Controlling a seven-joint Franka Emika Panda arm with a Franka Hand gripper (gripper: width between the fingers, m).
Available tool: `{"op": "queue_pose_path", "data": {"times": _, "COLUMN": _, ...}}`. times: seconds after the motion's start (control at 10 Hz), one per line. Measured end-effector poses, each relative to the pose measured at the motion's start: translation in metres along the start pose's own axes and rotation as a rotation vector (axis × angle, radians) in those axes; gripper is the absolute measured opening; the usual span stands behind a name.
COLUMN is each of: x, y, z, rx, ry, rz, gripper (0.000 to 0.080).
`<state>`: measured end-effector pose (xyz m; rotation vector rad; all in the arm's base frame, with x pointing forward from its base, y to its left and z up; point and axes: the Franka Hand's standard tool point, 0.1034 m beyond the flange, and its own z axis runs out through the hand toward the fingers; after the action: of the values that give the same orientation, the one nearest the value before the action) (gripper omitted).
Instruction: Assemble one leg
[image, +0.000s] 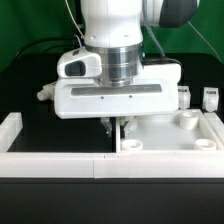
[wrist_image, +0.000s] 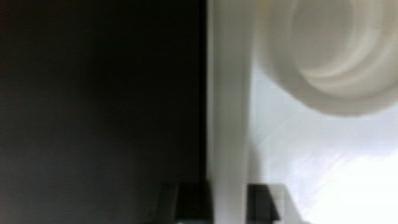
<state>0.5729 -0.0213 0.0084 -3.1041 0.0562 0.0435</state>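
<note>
The large white square panel (image: 172, 137) lies on the black table at the exterior view's right, with round corner sockets. My gripper (image: 117, 128) stands low over its left rim. In the wrist view the panel's raised rim (wrist_image: 228, 120) runs between my two dark fingertips (wrist_image: 187, 202), which press on it from both sides, and a corner socket (wrist_image: 347, 40) shows beyond. My gripper (wrist_image: 228, 204) is shut on that rim. Two small white tagged legs (image: 185, 95) (image: 211, 97) stand behind the panel at the far right. Another small white part (image: 43, 93) lies at the left, half hidden by the hand.
A white raised border (image: 50, 160) runs along the table's front and turns up the left side (image: 10, 128). The arm's wide white hand (image: 110, 95) hides the table's middle. Black table surface (image: 55, 135) lies left of the panel.
</note>
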Motion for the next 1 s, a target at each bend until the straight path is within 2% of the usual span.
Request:
{"op": "queue_pose_path", "data": {"times": 0.4, "x": 0.0, "y": 0.0, "z": 0.0, "rx": -0.003, "ry": -0.002, "rz": 0.018, "gripper": 0.0054}}
{"op": "queue_pose_path", "data": {"times": 0.5, "x": 0.0, "y": 0.0, "z": 0.0, "rx": -0.003, "ry": -0.002, "rz": 0.018, "gripper": 0.0146}}
{"op": "queue_pose_path", "data": {"times": 0.6, "x": 0.0, "y": 0.0, "z": 0.0, "rx": -0.003, "ry": -0.002, "rz": 0.018, "gripper": 0.0146}}
{"op": "queue_pose_path", "data": {"times": 0.7, "x": -0.002, "y": 0.0, "z": -0.002, "rx": 0.001, "ry": -0.008, "rz": 0.017, "gripper": 0.0331}}
{"op": "queue_pose_path", "data": {"times": 0.8, "x": -0.009, "y": 0.0, "z": -0.016, "rx": 0.009, "ry": -0.022, "rz": 0.008, "gripper": 0.0513}}
{"op": "queue_pose_path", "data": {"times": 0.9, "x": -0.019, "y": -0.005, "z": -0.028, "rx": 0.007, "ry": -0.018, "rz": -0.011, "gripper": 0.0609}}
{"op": "queue_pose_path", "data": {"times": 1.0, "x": -0.033, "y": -0.016, "z": -0.038, "rx": 0.003, "ry": -0.016, "rz": -0.041, "gripper": 0.0609}}
